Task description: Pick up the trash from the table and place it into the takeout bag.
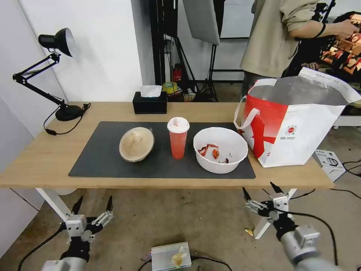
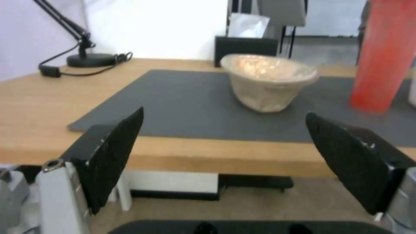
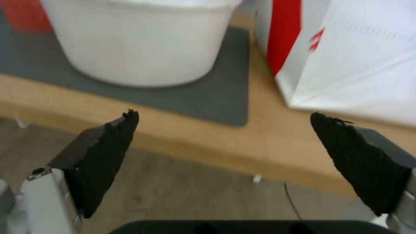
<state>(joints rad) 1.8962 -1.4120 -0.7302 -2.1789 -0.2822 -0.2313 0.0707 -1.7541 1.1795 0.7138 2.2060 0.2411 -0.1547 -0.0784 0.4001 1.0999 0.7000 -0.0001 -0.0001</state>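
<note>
The left gripper [image 1: 94, 201] has its two black fingers spread wide apart, and nothing is between them. It hangs in front of the table [image 1: 45, 158], a little above tabletop height, over the floor, with its fingers pointing level toward the desk. The right gripper [image 1: 261, 191] is wide open too and holds nothing. It also waits in front of the table's front edge, just above tabletop height, pointing forward and tipped slightly down.

From the left wrist, the two black fingertips [image 2: 119, 143] frame the beige bowl [image 2: 268, 81], which is well apart from them on the dark grey mat [image 2: 182, 104]. From the right wrist, the open fingers [image 3: 108, 149] frame the side of the white bowl [image 3: 138, 45] and the bottom corner of the takeout bag [image 3: 346, 55].

All three trash things stand in a row on the mat. The beige bowl [image 1: 136, 143] is on the left and leans to one side, with a clear lid on top. The red cup [image 1: 178, 137] stands straight up in the middle with a white lid. The white bowl [image 1: 220, 149] is on the right, wide and open, with a few red food bits inside.

The takeout bag [image 1: 297, 128] stands on the right end of the table, just beside the white bowl. It is white and red, its top is open, and the inside is silvery.
</note>
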